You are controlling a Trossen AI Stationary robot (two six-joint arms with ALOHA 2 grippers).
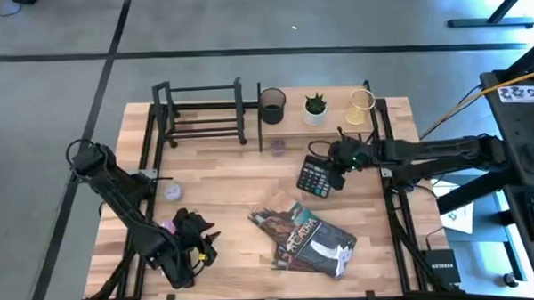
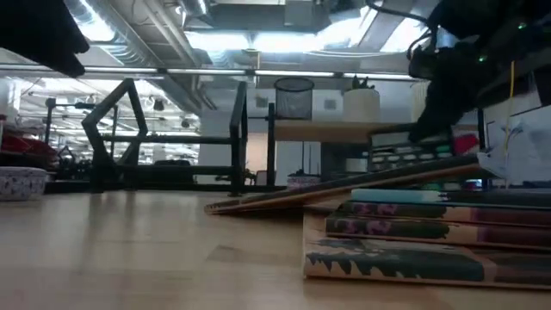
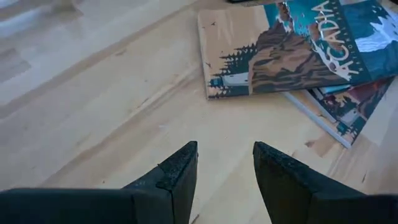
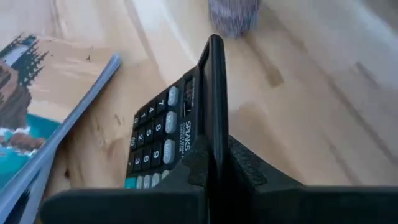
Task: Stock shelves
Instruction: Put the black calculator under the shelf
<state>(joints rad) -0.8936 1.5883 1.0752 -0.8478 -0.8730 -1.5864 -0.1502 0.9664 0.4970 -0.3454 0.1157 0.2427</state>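
High view — plant (image 1: pixel 315 103) in white pot (image 1: pixel 316 115)

We are counting two shelves: one black bar rack (image 1: pixel 201 112) and one light-wood board shelf (image 1: pixel 318 121). We are seeing one calculator (image 1: pixel 319 177), one mesh cup (image 1: pixel 273 105), one potted plant (image 1: pixel 315 108), and at least three stacked books (image 1: pixel 308 238).

The calculator's (image 4: pixel 177 134) lower keys hide behind the right gripper (image 4: pixel 214 171) (its label print large enough to read).
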